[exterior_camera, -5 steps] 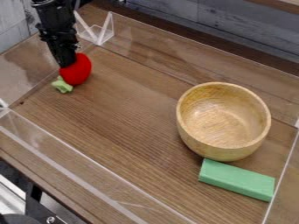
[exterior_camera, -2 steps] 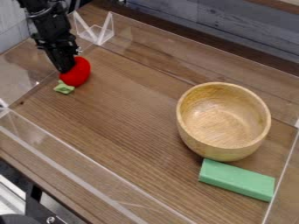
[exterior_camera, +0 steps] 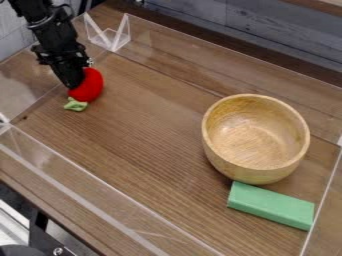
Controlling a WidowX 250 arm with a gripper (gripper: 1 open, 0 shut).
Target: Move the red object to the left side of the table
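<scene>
Camera view, looking down at an angle on a brown wood-grain surface (exterior_camera: pixel 147 150) bounded by clear acrylic walls (exterior_camera: pixel 54 165). The largest item resting on it is a round wooden bowl (exterior_camera: pixel 255 136), upright and empty, at the right of the picture. Just beside the bowl, nearer the viewer, lies a green rectangular block (exterior_camera: pixel 271 204), flat on the surface and close to the bowl's base. Well apart from both, in the upper left corner of the picture, a black robot arm (exterior_camera: pixel 51 35) reaches steeply downward. Its gripper (exterior_camera: pixel 72 76) is clenched on the red object (exterior_camera: pixel 86 84), a small rounded strawberry-like toy; the dark fingers (exterior_camera: pixel 67 68) press against the toy's upper left side. The toy sits at the far left of the surface, near the left acrylic wall, with its light green leafy end (exterior_camera: pixel 75 104) pointing down and toward the viewer, at or just above the wood; contact there cannot be judged.
</scene>
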